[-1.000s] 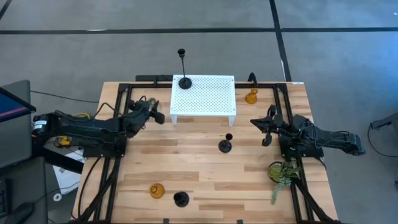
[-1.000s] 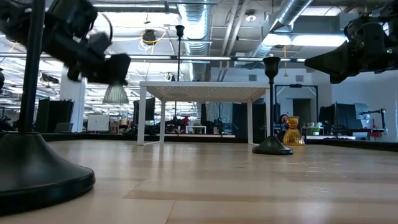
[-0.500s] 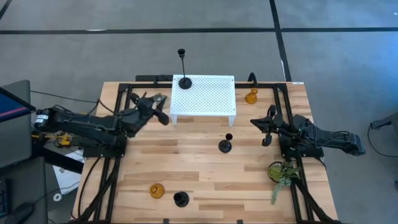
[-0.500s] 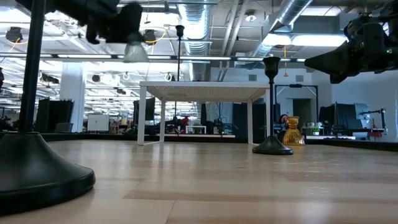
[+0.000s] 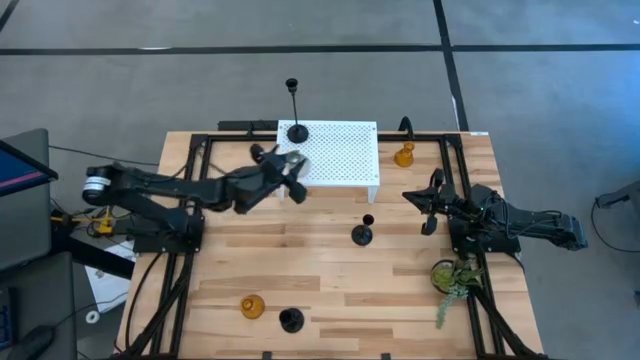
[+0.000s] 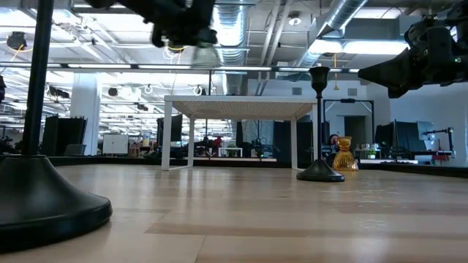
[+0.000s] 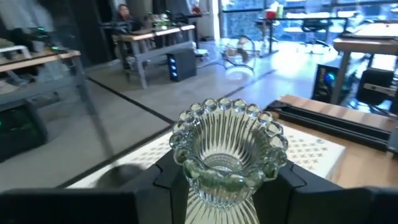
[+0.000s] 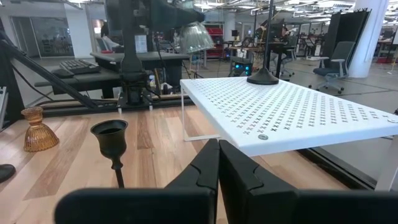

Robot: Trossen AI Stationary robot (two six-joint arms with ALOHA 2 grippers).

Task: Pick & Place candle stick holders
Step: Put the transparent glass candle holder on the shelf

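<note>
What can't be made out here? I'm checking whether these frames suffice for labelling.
- Clear glass holder: foot hidden by the left gripper in the left wrist view.
- Taller black holder: base hidden behind the white perforated stand in the low view.
- Near-edge black holder: shape too small in the high view.

A wooden table (image 5: 300, 260) carries a white perforated stand (image 5: 335, 160) under the left gripper (image 5: 293, 165), and the tall black holder (image 5: 297, 130) stands on that stand beyond it. In front of the right gripper (image 5: 425, 210) sits a shorter black holder (image 5: 363, 235). Well away from both, at the near edge, rest an amber holder (image 5: 252, 307) and another tall black holder (image 5: 291, 320); another amber holder (image 5: 404, 156) stands beside the stand
</note>
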